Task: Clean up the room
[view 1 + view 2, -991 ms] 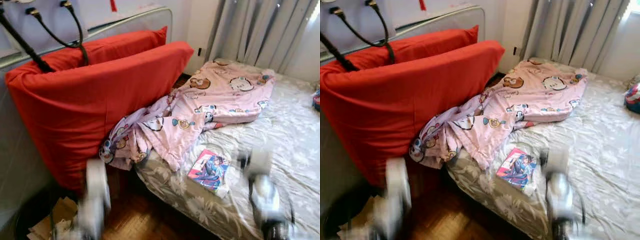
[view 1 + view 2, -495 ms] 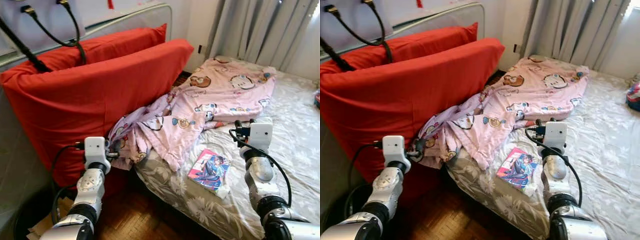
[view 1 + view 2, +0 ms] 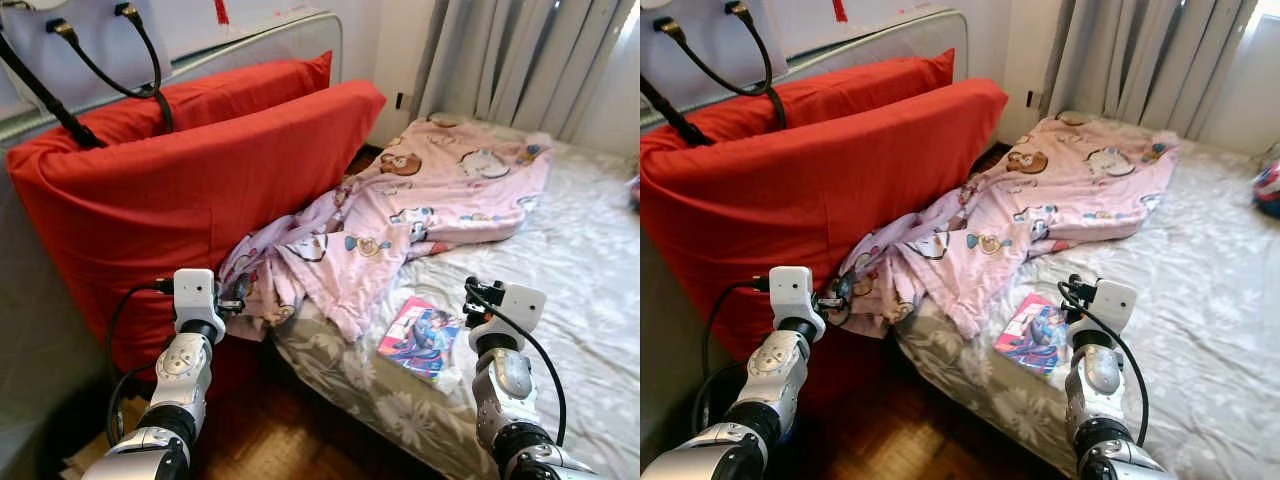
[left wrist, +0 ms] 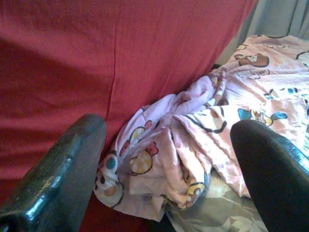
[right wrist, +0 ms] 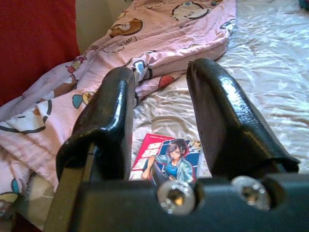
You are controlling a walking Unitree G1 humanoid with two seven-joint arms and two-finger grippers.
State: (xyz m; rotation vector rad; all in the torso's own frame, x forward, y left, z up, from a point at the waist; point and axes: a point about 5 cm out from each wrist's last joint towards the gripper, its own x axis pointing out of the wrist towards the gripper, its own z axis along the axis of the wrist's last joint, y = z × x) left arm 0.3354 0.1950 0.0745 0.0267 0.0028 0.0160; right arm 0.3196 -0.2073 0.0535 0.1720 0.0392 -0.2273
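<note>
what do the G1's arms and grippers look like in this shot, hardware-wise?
Both arms are silver, jointed metal segments with rounded housings. Each wrist carries a white boxy camera module, and a black cable loops from it down the forearm. The left gripper and right gripper each have two long, glossy black fingers with rounded tips. The right gripper's black base plate shows two silver screws.

Bed point(image 3: 590, 250) with grey floral sheet. Dark parquet floor point(image 3: 290, 440) beside it. Grey curtains point(image 3: 520, 60) behind, daylight at their edge. White wall point(image 3: 400, 50) with a dark socket point(image 3: 400, 102).
</note>
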